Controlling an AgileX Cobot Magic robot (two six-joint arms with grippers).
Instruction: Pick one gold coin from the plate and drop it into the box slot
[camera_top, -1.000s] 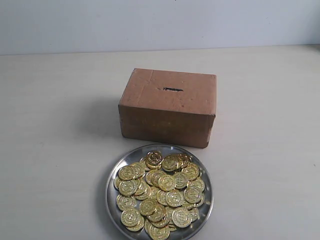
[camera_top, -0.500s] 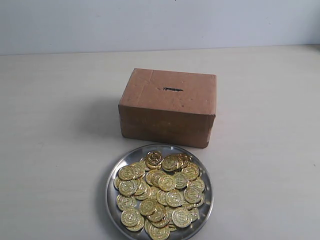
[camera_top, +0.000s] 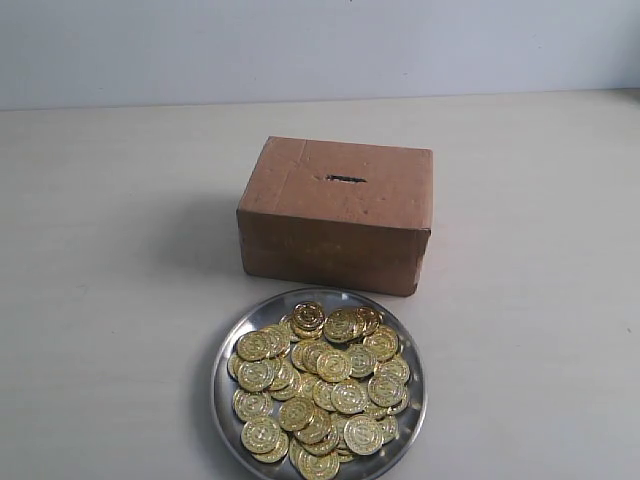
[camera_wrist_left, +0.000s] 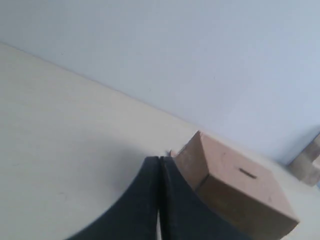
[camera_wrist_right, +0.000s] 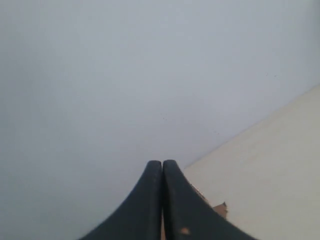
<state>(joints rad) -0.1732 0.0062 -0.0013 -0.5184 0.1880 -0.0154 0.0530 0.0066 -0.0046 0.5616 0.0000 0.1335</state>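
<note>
**Tabletop**: matte, cream to off-white, plain. It fills the lower and middle part of the exterior view and runs back to a straight far edge.

**Wall**: pale blue-grey, smooth, unmarked. In the exterior view it meets the tabletop along one level line. Both wrist views show it as a flat, even field.

**Tan object**: pale, blurred block, partly cut off in the left wrist view, near where tabletop and wall meet. What it is cannot be told.

**Light**: soft, diffuse, even, with faint, blurred-edged shadows on the tabletop.
</note>
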